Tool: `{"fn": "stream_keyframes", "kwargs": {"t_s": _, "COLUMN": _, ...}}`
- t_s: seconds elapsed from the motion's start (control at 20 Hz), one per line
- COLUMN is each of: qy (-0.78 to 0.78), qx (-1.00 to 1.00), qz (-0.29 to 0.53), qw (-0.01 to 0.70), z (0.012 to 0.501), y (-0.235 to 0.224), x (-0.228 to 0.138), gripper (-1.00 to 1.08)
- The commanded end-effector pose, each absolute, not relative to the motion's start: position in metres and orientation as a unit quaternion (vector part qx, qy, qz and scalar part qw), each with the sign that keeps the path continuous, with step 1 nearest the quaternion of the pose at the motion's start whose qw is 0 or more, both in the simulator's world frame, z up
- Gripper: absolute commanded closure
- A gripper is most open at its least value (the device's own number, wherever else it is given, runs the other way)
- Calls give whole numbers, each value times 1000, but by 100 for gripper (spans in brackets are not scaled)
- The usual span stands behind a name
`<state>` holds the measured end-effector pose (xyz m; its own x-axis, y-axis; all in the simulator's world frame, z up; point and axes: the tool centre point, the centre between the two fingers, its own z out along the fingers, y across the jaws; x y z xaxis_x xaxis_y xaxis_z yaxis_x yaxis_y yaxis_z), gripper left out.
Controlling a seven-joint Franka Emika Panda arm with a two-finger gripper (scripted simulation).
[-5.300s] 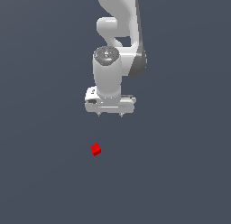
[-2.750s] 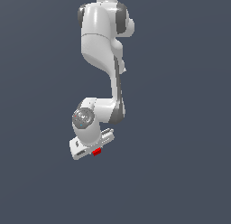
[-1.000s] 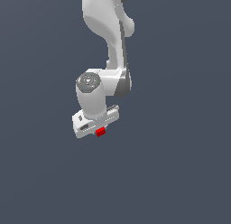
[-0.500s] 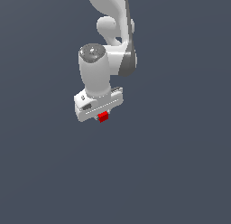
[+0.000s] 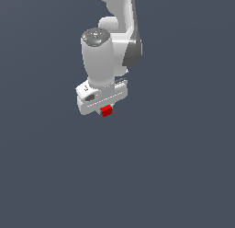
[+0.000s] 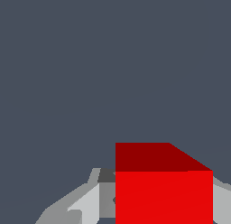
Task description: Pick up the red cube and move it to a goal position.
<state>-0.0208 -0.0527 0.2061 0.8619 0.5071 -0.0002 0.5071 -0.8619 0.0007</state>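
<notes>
We have the red cube [image 5: 106, 111] squeezed tight in our pincer [image 5: 103, 111], and in the wrist view the red cube [image 6: 163, 191] sits right between the pincer's fingers [image 6: 85, 203]. It hangs just under the white hand, so we think we are on the carrying step. Next we should move to the goal spot, which we cannot see here, and hold on tight so the cube does not slip.

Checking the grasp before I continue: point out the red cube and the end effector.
red cube [image 5: 106, 111]: exterior view, its front face, just under the end effector.
red cube [image 6: 163, 197]: wrist view, its bright near face.
end effector [image 5: 104, 110]: exterior view, between its fingertips.
</notes>
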Motion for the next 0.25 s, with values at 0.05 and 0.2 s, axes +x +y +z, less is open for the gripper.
{"fn": "stream_keyframes", "kwargs": {"t_s": 0.05, "qy": 263, "qx": 965, "qz": 0, "qw": 0, "z": 208, "y": -52, "x": -22, "gripper": 108}}
{"fn": "stream_keyframes", "kwargs": {"t_s": 0.2, "qy": 263, "qx": 965, "qz": 0, "qw": 0, "z": 208, "y": -53, "x": -21, "gripper": 108}}
